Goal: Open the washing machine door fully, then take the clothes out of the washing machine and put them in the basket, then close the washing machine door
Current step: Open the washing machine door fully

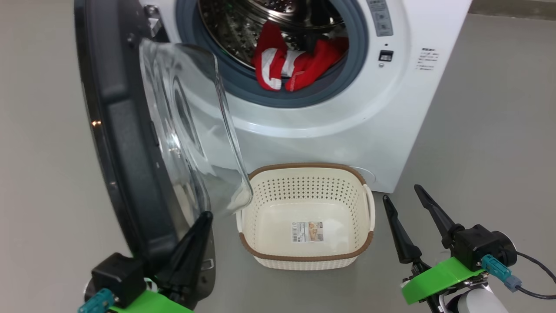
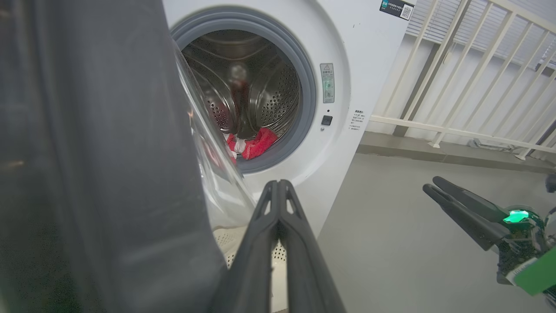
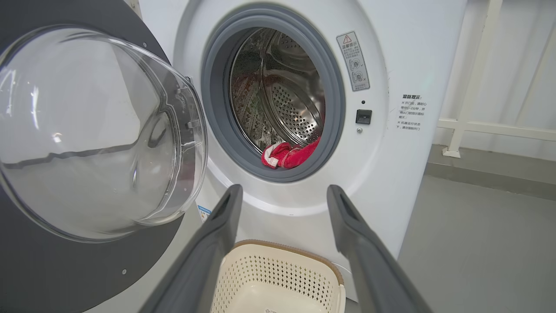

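1 stage of 3 looks largely complete: the large round washing machine door (image 1: 130, 143), with glossy black rim and bulging clear glass bowl (image 1: 191, 130), stands swung out at 9 o'clock of the drum opening, edge-on in the head view. Whether it has reached its full stop cannot be told.

2 stages are left. The bright red fabric clothes (image 1: 299, 61) with white stripes lie in the perforated steel drum (image 1: 243, 26), draped onto the grey rubber gasket (image 1: 269, 93) at 6 o'clock of the opening in the big white front-loading washing machine (image 1: 347, 143). The small cream-white perforated plastic basket (image 1: 304, 165) with brown woven-look rim sits on the grey floor (image 1: 478, 152) at 6 o'clock of the machine front and holds no garment.

Left gripper (image 1: 206, 215): fingers pressed together with nothing between them, close to the door's lower rim; contact cannot be confirmed. Right gripper (image 1: 400, 192): fingers spread wide and empty, at 3 o'clock of the basket, well apart from the drum.

Obstructions: the glass bowl overhangs the basket's 10 o'clock corner and narrows the drop path on that side. The route from 3 o'clock to the drum looks free. A white railing (image 2: 456, 65) stands at 3 o'clock of the machine in the left wrist view, away from the work.
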Controlling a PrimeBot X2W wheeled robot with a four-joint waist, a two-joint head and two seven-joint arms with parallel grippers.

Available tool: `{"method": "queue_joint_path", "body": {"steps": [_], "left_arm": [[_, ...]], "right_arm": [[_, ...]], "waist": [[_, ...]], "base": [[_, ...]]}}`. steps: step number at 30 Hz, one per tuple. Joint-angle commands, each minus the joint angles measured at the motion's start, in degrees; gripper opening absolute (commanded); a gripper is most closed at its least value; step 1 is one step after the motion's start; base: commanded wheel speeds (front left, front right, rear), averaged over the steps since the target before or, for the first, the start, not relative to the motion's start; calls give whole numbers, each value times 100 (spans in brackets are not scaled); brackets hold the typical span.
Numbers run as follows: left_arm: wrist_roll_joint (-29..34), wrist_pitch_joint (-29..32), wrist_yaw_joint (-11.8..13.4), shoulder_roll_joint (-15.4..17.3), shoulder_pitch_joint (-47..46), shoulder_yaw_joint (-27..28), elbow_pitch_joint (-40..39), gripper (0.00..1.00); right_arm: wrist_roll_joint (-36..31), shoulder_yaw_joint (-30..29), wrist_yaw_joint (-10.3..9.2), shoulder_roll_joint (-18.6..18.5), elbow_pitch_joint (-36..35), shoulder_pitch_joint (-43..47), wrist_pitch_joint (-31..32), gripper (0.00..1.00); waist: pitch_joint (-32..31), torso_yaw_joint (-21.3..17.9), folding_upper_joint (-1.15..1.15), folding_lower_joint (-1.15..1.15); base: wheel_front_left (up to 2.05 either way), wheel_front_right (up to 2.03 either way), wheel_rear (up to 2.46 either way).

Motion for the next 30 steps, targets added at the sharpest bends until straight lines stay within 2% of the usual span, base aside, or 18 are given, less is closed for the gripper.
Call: {"method": "queue_joint_path", "body": {"steps": [1,15,30], "left_arm": [[92,-55,170,202,-68,415,-35,0],[101,-273,505,474,-34,1028,205,0],[18,-828,817,717,-66,1773,935,0]], "right_arm": [[5,93,36,16,-114,-30,-35,100],[-58,95,36,16,-37,-109,-35,100],[-202,73,36,16,-11,-195,-35,100]], "waist": [[30,111,0,0],[107,396,0,0],[258,384,0,0]], "base": [[0,0,0],[0,0,0],[0,0,0]]}}
